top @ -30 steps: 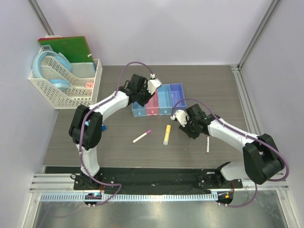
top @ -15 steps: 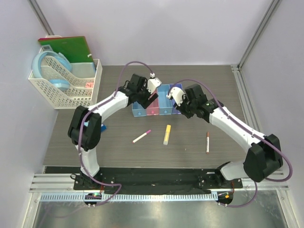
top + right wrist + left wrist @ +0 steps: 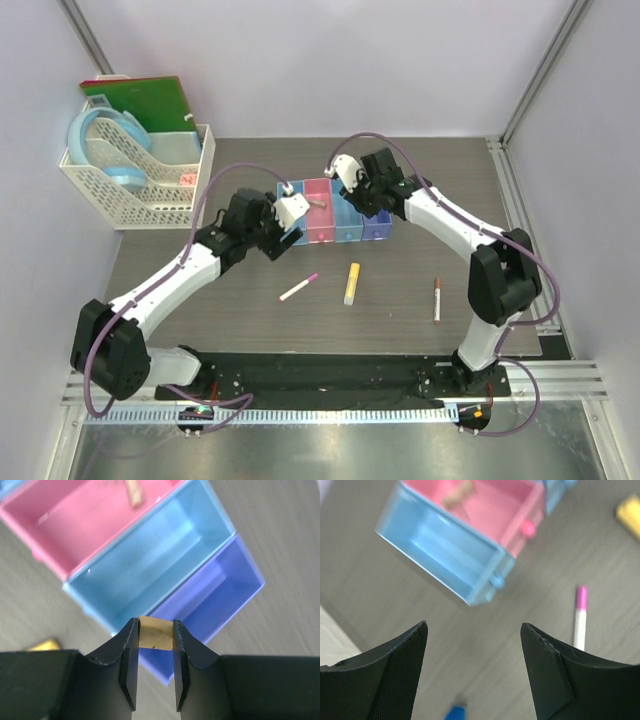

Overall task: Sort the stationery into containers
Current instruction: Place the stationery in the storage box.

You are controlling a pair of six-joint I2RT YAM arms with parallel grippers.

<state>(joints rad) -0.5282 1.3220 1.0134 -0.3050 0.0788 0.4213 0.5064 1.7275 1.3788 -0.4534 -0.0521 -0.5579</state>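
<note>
Eraser (image 3: 155, 635) pinched in right gripper (image 3: 155, 626), centre of right wrist view, over seam of light blue bin (image 3: 150, 555) and purple bin (image 3: 215, 587), probably light blue; pink bin (image 3: 85, 520) holding another eraser (image 3: 132, 491) lies upper left. Left gripper (image 3: 474, 626) spread, empty.

The worktop (image 3: 250, 320) is a dark grey, wood-grain surface. The following items rest directly on it:

- A white lattice basket (image 3: 130, 212) stands at the far left corner.
- A row of four joined bins (image 3: 320, 228) stands near the centre, toward the far side. From left to right they are blue, pink, light blue and purple.
- A pink-ended pen (image 3: 298, 288) lies diagonally on the near side of the bins, with its pink end pointing toward them.
- A yellow marker (image 3: 352, 283) lies just to the right of that pen, apart from it.
- A dark-red-ended pen (image 3: 437, 299) lies well to the right.
- A small blue item (image 3: 455, 713) is only partly visible, at the lower edge of the left wrist view.
</note>
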